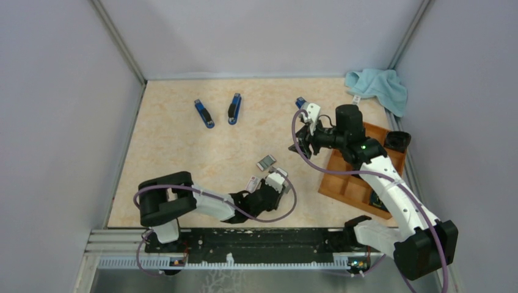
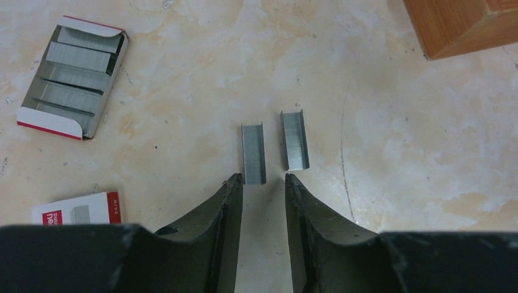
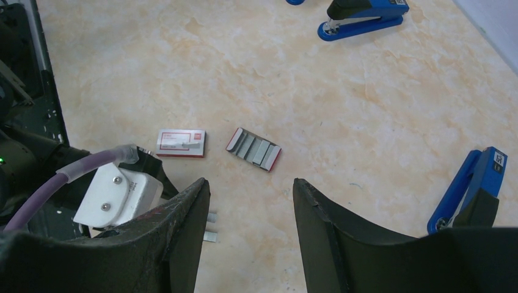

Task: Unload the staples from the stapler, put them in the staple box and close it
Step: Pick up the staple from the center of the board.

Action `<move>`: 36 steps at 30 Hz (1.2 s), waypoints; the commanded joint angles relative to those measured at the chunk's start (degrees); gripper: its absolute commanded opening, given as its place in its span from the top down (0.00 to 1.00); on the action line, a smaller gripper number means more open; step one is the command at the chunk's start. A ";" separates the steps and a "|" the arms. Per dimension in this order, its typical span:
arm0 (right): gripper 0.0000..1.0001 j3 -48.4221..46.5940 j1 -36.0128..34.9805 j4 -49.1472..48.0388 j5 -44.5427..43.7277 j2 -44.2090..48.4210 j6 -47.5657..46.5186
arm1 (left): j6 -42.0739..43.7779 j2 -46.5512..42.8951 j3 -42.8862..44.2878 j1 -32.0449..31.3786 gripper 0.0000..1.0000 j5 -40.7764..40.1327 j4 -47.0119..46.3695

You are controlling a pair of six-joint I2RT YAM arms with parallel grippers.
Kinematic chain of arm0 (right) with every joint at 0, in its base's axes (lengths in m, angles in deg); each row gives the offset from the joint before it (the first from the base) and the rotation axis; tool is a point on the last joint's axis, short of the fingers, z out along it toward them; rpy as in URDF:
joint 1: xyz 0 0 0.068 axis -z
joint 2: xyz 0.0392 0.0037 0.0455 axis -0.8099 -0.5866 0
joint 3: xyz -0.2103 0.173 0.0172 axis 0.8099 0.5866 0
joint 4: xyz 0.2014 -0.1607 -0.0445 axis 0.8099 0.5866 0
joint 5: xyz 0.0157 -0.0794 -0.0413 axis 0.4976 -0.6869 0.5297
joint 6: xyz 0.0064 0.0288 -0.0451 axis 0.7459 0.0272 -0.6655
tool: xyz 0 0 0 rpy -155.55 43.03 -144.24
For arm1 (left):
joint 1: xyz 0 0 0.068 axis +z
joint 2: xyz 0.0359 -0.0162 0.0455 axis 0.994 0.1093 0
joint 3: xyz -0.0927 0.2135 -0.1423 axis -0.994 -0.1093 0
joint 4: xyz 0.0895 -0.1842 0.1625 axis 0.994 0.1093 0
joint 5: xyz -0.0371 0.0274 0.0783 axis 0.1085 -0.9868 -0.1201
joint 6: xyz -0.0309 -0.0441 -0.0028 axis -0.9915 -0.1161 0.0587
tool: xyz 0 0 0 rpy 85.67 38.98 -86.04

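Left tool (image 2: 263,180) narrow, empty, staples (image 2: 253,152) at its 12 o'clock: light, slick, brittle strips, I'd pinch one across its long sides.

A blue stapler (image 1: 204,113) and a second blue stapler (image 1: 234,108) lie on the counter (image 1: 177,152) well left of the wooden tray (image 1: 339,183). A small open box (image 1: 266,162) lies nearer its left edge, and a teal cloth (image 1: 379,85) lies beyond it.

Top cam looks down from high over the near edge, whole table (image 1: 183,152) in shot. Left wrist cam sits low, right over the staples (image 2: 254,152). Right wrist cam hangs higher, facing left, and all three catch the open staple box (image 3: 253,149).
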 commanded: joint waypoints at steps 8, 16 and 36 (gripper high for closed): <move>0.46 -1.18 0.70 -1.04 1.13 1.71 -0.05 | -4.53 2.70 7.76 -0.39 0.66 -4.70 11.24; 0.46 -1.10 0.62 -1.06 1.21 1.66 -0.02 | -5.31 0.02 6.21 -0.73 0.65 -5.72 11.28; 0.46 -0.97 0.67 -1.37 1.89 1.20 0.50 | -3.94 -0.21 5.66 -0.86 0.61 -3.48 9.44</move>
